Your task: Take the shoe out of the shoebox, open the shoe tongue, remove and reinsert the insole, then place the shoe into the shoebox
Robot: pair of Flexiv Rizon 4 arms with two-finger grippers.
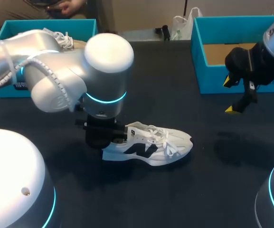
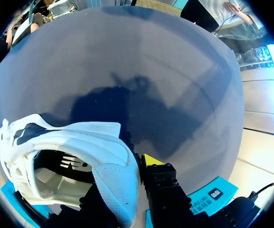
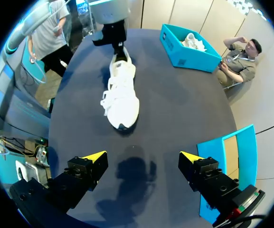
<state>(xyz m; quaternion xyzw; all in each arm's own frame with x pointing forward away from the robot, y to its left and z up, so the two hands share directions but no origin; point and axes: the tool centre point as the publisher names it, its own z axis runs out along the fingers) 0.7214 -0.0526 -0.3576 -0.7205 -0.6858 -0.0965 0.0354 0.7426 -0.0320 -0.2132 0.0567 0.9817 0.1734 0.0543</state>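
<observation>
One shoebox [image 1: 13,27] with white shoe [image 1: 63,39]; left tool [image 1: 101,137] tight on sneaker [image 1: 151,145], right tool [image 3: 141,159] agape

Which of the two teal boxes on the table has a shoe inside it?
The left-hand teal box: a white laced shoe lies in it. The right-hand teal box shows only a bare cardboard floor.

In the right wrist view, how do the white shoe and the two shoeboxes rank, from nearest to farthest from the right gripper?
1. The near shoebox, just beside the right gripper.
2. The white shoe, ahead, mid-table.
3. The far shoebox, at the table's far edge.
</observation>
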